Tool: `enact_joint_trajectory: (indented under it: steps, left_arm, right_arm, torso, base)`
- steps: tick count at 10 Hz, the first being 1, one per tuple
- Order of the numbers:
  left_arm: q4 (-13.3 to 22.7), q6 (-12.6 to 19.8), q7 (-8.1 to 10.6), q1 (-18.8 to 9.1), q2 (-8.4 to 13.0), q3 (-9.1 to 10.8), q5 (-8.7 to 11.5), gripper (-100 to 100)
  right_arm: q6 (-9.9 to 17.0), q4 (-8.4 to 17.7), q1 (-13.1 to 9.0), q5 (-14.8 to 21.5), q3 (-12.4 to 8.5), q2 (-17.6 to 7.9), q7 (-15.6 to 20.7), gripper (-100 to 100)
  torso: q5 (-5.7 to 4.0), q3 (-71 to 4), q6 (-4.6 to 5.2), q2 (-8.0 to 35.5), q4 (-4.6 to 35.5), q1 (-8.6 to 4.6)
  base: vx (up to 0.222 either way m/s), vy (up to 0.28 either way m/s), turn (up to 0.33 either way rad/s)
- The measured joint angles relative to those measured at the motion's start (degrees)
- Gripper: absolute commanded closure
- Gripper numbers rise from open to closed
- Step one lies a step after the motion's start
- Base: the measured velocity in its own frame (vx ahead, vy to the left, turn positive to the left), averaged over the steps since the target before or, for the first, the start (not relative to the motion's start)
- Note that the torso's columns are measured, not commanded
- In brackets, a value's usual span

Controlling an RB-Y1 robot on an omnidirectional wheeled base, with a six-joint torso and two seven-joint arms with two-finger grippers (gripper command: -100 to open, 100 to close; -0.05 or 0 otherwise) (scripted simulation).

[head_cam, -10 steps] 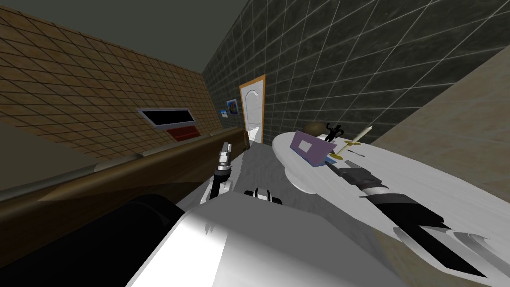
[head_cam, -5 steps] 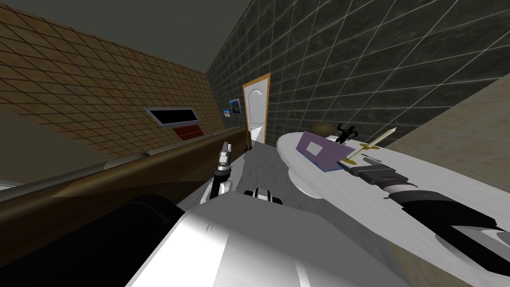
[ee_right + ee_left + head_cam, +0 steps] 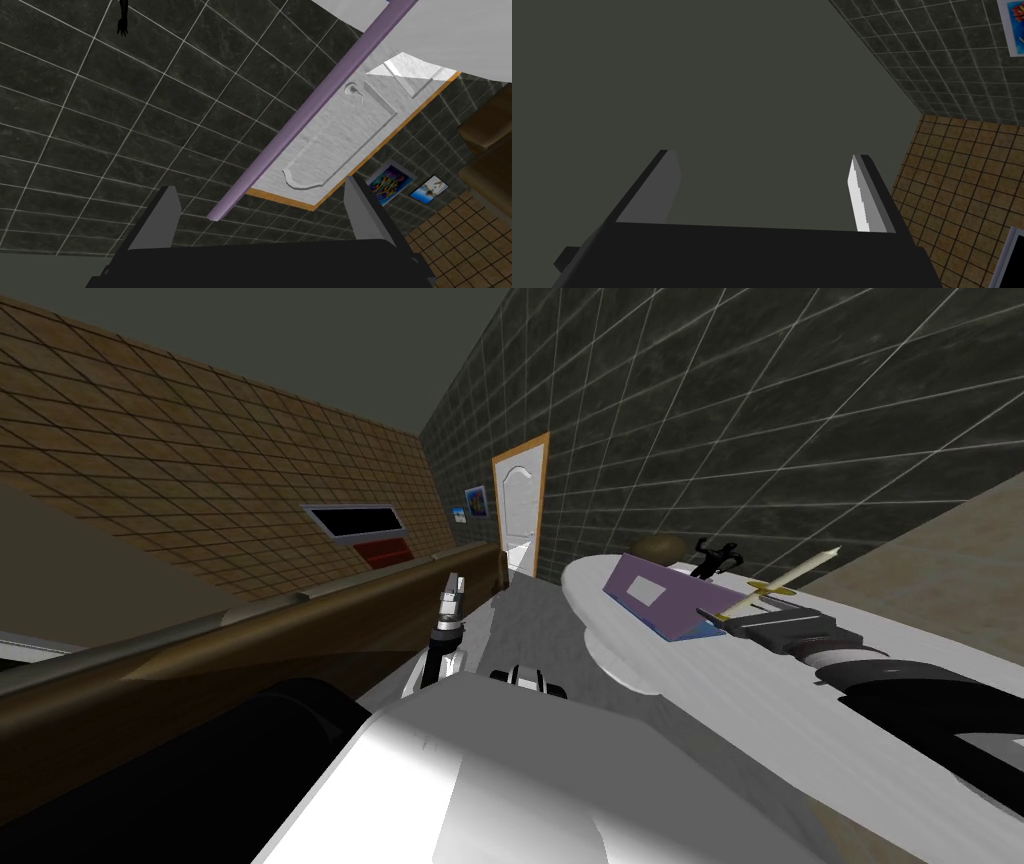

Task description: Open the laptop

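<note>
Right gripper (image 3: pixel 714 614): fingers spread, holding nothing — just beside the laptop (image 3: pixel 655 596).
Laptop: purple, lid partly raised, on the white table (image 3: pixel 650 680).
Left gripper (image 3: pixel 455 585): released, lifted, well apart.

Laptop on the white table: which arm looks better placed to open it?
Right. The right gripper is open at the laptop on the table, with the purple lid edge between its fingers. The left gripper is raised well away from the table, open on nothing.
</note>
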Motion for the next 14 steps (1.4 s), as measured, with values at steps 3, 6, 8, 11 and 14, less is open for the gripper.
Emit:
enact_joint_trajectory:
  steps: [3, 6, 8, 11, 14]
  left_arm:
    - [0.0, 0.0, 0.0, 0.0, 0.0, 0.0, 0.0, 0]
    - [0.0, 0.0, 0.0, 0.0, 0.0, 0.01, 0.0, 0]
    - [0.0, 0.0, 0.0, 0.0, 0.0, 0.01, 0.0, 0]
    - [0.0, 0.0, 0.0, 0.0, 0.0, 0.01, 0.0, 0]
    - [0.0, 0.0, 0.0, 0.0, 0.0, 0.01, 0.0, 0]
  right_arm:
    - [0.4, 0.3, 0.8, 0.9, -1.2, -1.3, 0.5, 100]
    - [0.2, 0.7, 1.3, -0.8, -1.4, -3.4, -2.0, 100]
    - [-0.5, 1.1, 1.8, -2.4, -1.0, -5.2, -4.8, 100]
    - [-0.9, 1.7, 2.6, -4.8, -0.6, -8.0, -8.8, 100]
    - [-1.7, 2.4, 3.6, -7.7, 0.2, -11.2, -13.2, 100]
  torso:
    - [-0.05, 0.0, 0.01, 0.1, 0.0, -0.14]
    - [-0.3, -0.1, -0.01, -0.2, -0.2, -0.33]
    - [-0.35, -0.2, 0.03, -0.3, -0.2, -0.47]
    - [-0.41, -0.1, -0.03, -0.3, -0.3, -0.44]
    - [-0.37, -0.2, 0.04, -0.4, -0.3, -0.59]
  base:
    - [0.005, 0.01, 0.001]
    - [0.026, -0.056, -0.042]
    - [0.026, -0.045, -0.03]
    - [0.026, -0.06, -0.032]
    - [0.031, -0.062, -0.04]
